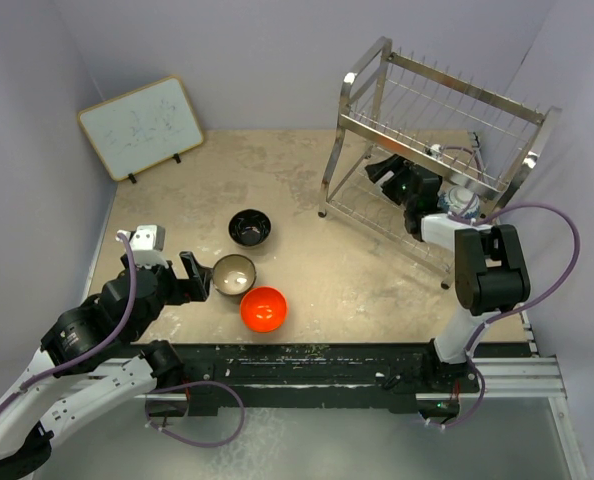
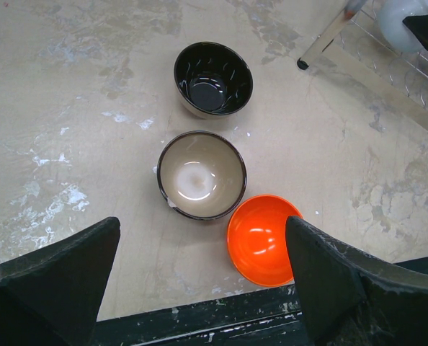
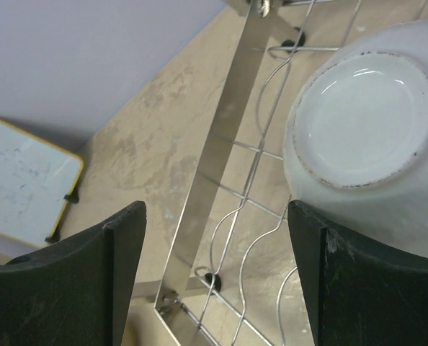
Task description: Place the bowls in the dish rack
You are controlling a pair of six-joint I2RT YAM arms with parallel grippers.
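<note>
Table (image 1: 177,200): three bowls, black (image 1: 249,227), tan (image 1: 234,274), orange (image 1: 264,309). Rack (image 3: 214,151): two bowls, plain white, white with a blue pattern.

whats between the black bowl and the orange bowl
The tan bowl with a pale inside sits between the black bowl and the orange bowl, clearest in the left wrist view.

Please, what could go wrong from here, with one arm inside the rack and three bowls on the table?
The white bowl sits in the dish rack beside the open right gripper; pulling out could dislodge it. The orange bowl lies beside the tan bowl below the open left gripper, near the table edge; a descending finger might shove it off.
</note>
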